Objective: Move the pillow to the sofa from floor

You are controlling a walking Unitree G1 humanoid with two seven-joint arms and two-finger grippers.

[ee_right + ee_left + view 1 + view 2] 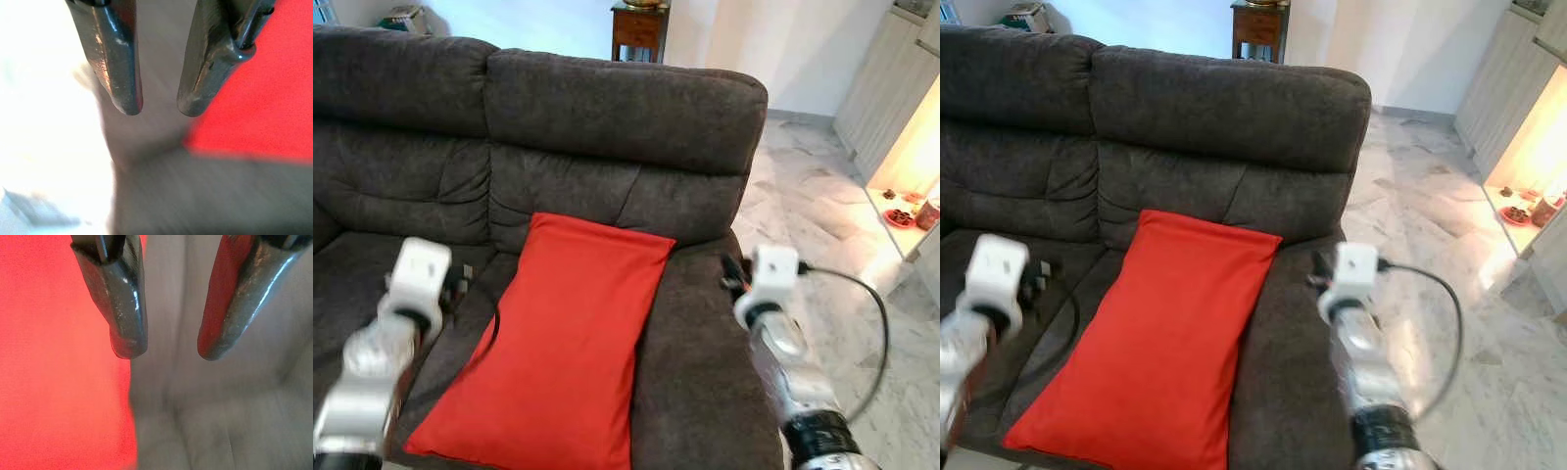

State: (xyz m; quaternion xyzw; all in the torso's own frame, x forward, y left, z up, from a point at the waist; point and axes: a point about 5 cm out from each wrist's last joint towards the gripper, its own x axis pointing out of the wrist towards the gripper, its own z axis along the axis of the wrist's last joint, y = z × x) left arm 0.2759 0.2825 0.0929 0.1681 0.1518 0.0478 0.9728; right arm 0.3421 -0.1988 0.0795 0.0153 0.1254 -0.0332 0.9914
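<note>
A red pillow [558, 343] lies on the seat of the dark grey sofa [607, 117], its top edge leaning against the backrest. My left gripper [164, 350] is open just off the pillow's left side, over the seat cushion, with nothing between its fingers. My right gripper [159, 110] is open too, over the right end of the sofa's seat beside the pillow's right edge, and holds nothing. Both silver arms reach forward, the left wrist [419, 279] and the right wrist [771, 274] flanking the pillow.
A pale marble floor [822, 206] runs along the sofa's right side. A lit low shelf [906, 211] with small items and white cabinets stand at the far right. A wooden side table [639, 29] stands behind the sofa.
</note>
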